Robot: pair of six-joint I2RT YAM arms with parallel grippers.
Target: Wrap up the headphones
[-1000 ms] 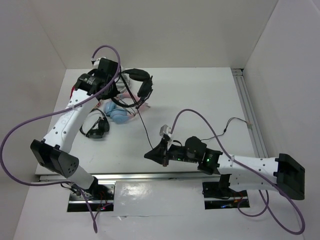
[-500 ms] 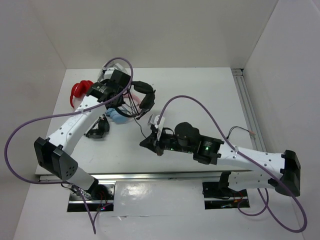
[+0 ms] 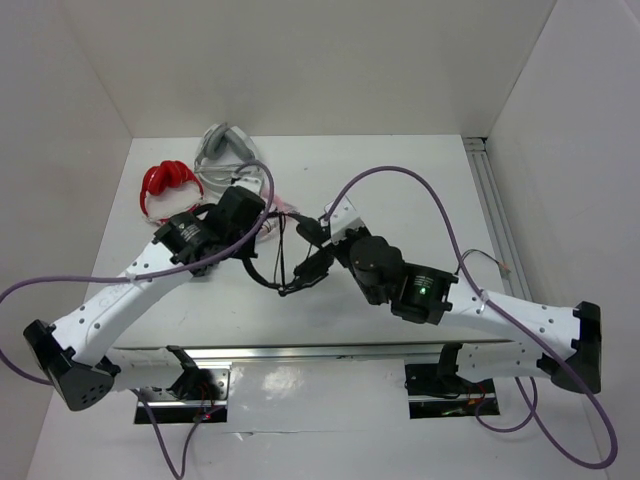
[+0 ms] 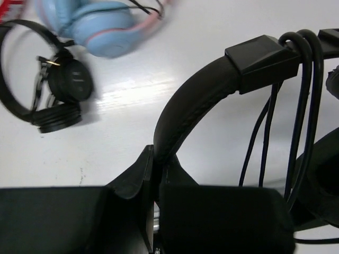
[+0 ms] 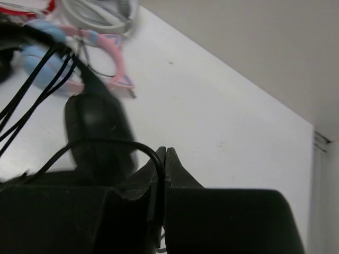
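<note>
**Several turns on the band, some cable left to wind**

Several strands of the cable (image 4: 304, 69) lie looped over the band of the headphones (image 4: 196, 90), so the wrap looks well under way but not finished.

The table (image 3: 400, 190) carries the work near its middle, where both arms meet. The headphones hang there between the two grippers, lifted off the surface as far as the wrist views show. The left gripper (image 4: 156, 169) is clamped on the middle of the band. The right gripper (image 5: 163, 159) is pinched tight on a stretch of cable that arcs in from the ear cup side.

What seems left is to carry this held stretch round the band, then tuck the end. How much loose cable remains I cannot tell.

The red pair (image 3: 165, 185) and grey pair (image 3: 225, 140) lie at the far left. The pink-and-blue pair (image 4: 100, 26) and the small black pair (image 4: 53, 95) lie beside the work.

No container is in view.
</note>
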